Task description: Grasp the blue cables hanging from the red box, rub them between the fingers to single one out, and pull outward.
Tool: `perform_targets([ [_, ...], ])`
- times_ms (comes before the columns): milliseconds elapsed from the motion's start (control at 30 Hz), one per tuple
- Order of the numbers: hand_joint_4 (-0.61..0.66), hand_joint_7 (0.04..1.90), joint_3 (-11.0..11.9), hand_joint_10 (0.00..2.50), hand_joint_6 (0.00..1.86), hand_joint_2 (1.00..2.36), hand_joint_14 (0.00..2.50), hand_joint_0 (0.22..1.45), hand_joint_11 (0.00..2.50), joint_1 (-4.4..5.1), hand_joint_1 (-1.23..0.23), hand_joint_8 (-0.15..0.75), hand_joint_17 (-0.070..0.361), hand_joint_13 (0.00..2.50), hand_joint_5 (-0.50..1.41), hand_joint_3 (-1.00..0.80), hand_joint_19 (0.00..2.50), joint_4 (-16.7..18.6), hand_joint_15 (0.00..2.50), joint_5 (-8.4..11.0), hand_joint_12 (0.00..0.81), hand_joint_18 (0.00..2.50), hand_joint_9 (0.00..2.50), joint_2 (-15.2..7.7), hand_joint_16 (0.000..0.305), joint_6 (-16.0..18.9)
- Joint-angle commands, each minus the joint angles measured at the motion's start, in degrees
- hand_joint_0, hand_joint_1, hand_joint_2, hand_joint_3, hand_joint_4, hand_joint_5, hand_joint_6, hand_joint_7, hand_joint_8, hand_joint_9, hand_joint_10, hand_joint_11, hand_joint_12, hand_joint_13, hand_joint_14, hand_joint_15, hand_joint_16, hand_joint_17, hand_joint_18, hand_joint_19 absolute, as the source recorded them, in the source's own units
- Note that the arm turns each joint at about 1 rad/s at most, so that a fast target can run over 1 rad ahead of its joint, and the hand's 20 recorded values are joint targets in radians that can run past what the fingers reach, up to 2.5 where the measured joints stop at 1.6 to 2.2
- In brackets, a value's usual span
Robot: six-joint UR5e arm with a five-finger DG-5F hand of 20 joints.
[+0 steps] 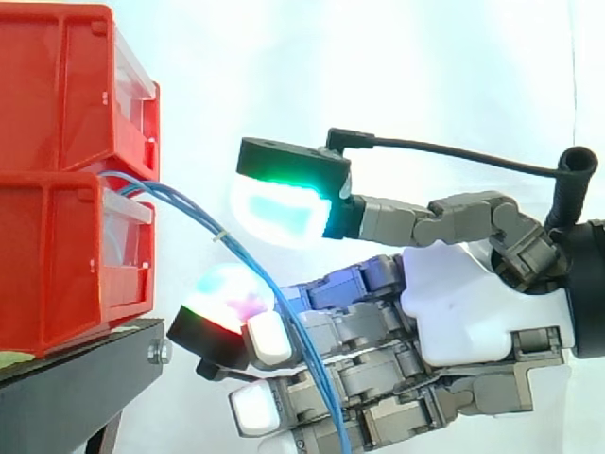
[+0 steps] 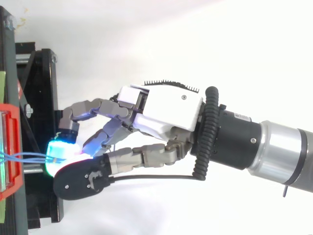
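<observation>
Several thin blue cables (image 1: 189,203) come out between the two stacked red bins (image 1: 57,265) and arc down to the right. My hand (image 1: 473,303) reaches in from the right at their height. Its thumb pad (image 1: 279,210) glows green and cyan just above the cables. A finger pad (image 1: 227,298) glowing red sits just below them, with a small gap left between the two. Lower down the cables hang across the front of the other fingers (image 1: 321,397). In the top view the cables (image 2: 24,157) run from the bin to the glowing pads of the hand (image 2: 166,110).
The bins rest on a black stand (image 1: 66,388) at the left, whose frame (image 2: 41,98) lies close under my fingertips. A white curtain forms the background.
</observation>
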Motion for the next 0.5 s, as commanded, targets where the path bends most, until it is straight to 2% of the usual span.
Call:
perform_targets([
  [0, 0.11, 1.21, 0.09, 0.02, 0.59, 1.01, 0.02, 0.57, 0.65, 0.21, -0.64, 0.210, 0.093, 0.85, -0.08, -0.37, 0.53, -0.43, 0.58, -0.08, 0.298, 0.62, 1.10, 0.03, 0.041, -0.03],
  [133, 0.09, 1.10, 0.18, 0.02, 0.68, 1.01, 0.02, 0.57, 0.66, 0.21, -0.65, 0.208, 0.092, 0.85, -0.10, -0.33, 0.53, -0.61, 0.58, -0.08, 0.297, 0.62, 1.08, 0.03, 0.041, 0.05],
  [300, 0.09, 1.07, 0.27, 0.02, 0.71, 1.01, 0.02, 0.58, 0.65, 0.30, -0.64, 0.215, 0.093, 0.84, -0.11, -0.33, 0.53, -0.61, 0.58, -0.08, 0.294, 0.62, 1.07, 0.03, 0.041, 0.05],
  [467, 0.10, 0.96, 1.23, 0.02, 0.76, 1.01, 0.02, 0.56, 0.65, -0.05, -0.62, 0.219, 0.094, 0.84, -0.14, -0.38, 0.53, -1.13, 0.58, -0.08, 0.298, 0.62, 1.05, 0.03, 0.042, 0.05],
])
